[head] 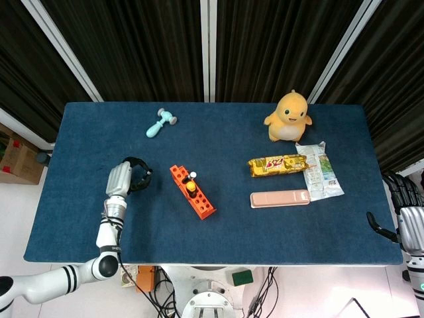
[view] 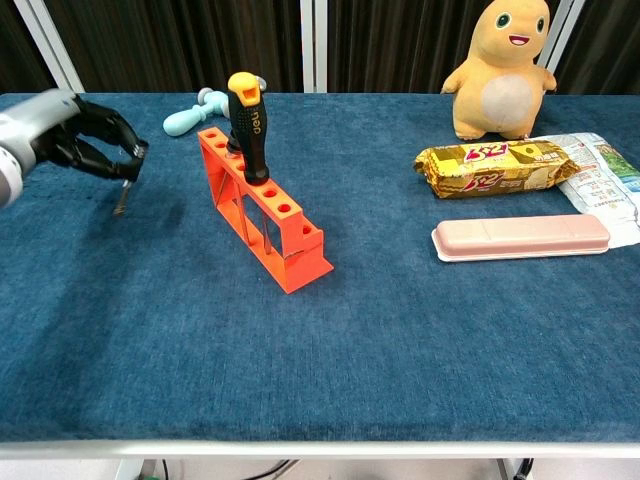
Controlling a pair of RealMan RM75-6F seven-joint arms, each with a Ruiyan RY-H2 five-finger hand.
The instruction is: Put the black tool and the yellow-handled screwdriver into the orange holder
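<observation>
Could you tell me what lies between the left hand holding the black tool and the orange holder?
Nothing: in the chest view, only bare blue table cloth separates the left hand, gripping the black tool, from the orange holder.
</observation>
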